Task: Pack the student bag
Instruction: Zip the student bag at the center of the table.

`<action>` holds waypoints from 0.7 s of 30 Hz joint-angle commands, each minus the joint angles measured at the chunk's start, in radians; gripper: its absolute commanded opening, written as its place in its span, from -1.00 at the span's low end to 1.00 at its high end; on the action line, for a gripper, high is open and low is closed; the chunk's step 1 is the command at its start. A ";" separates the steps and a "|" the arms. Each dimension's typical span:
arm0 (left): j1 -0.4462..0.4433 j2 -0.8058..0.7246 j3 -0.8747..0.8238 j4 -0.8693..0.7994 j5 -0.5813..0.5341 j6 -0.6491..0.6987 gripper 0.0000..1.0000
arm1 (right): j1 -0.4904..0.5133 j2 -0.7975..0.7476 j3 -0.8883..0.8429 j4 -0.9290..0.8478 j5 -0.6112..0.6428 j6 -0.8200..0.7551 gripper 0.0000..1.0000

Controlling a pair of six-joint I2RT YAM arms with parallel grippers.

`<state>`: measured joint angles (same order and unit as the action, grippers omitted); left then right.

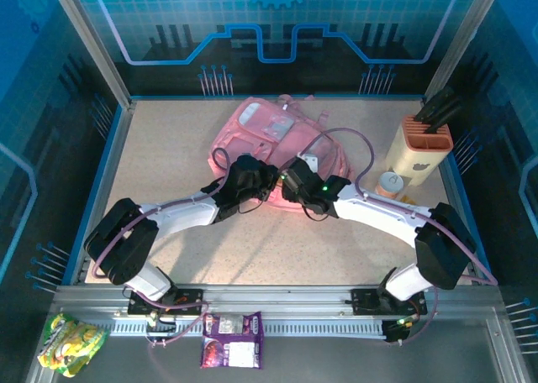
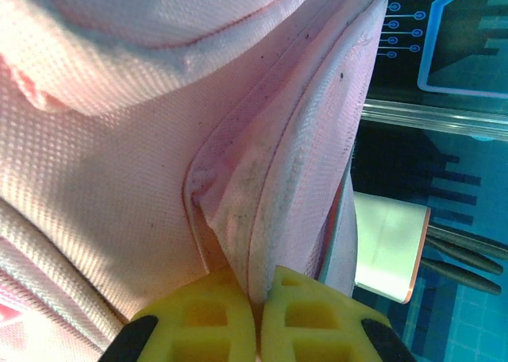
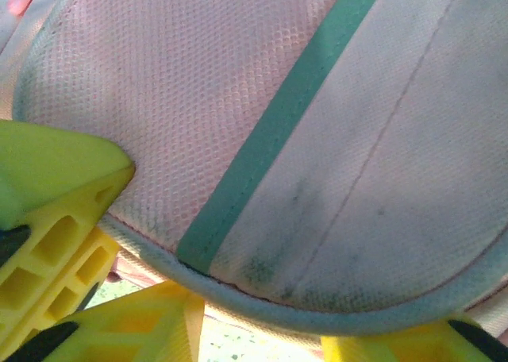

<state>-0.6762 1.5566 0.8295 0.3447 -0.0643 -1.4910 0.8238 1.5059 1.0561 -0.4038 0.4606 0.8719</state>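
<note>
Left gripper is pinched tight on the student bag; right gripper, just beside it, has its 2 fingers apart.

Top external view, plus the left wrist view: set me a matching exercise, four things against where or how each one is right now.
Things:
1. student bag
2. left pincer
3. purple packet
4. beige holder with dark handles

Place or state:
A. off the table, at the near edge of the view
B. shut on a fold of pink fabric
C. standing upright at the far right
D. lying in the middle, towards the far side

Pairs: 1-D, 2-B, 3-A, 4-C
</note>
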 commanded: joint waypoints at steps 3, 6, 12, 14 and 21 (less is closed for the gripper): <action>-0.022 -0.047 0.026 0.047 0.020 0.009 -1.00 | -0.017 0.014 0.033 0.043 0.040 0.019 0.05; -0.025 -0.046 0.030 0.043 0.016 0.012 -1.00 | -0.023 0.056 0.071 0.000 0.099 0.024 0.03; -0.024 -0.064 0.022 0.024 -0.002 0.021 -1.00 | -0.020 0.068 0.085 -0.089 0.166 0.005 -0.15; -0.024 -0.071 0.020 0.013 -0.009 0.026 -1.00 | -0.020 0.052 0.082 -0.128 0.187 -0.009 -0.21; -0.024 -0.073 0.018 0.010 -0.019 0.031 -1.00 | -0.022 0.026 0.084 -0.157 0.132 -0.117 -0.50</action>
<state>-0.6857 1.5455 0.8295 0.3374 -0.0868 -1.4910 0.8246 1.5482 1.1183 -0.5053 0.5194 0.8127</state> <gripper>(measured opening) 0.062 0.255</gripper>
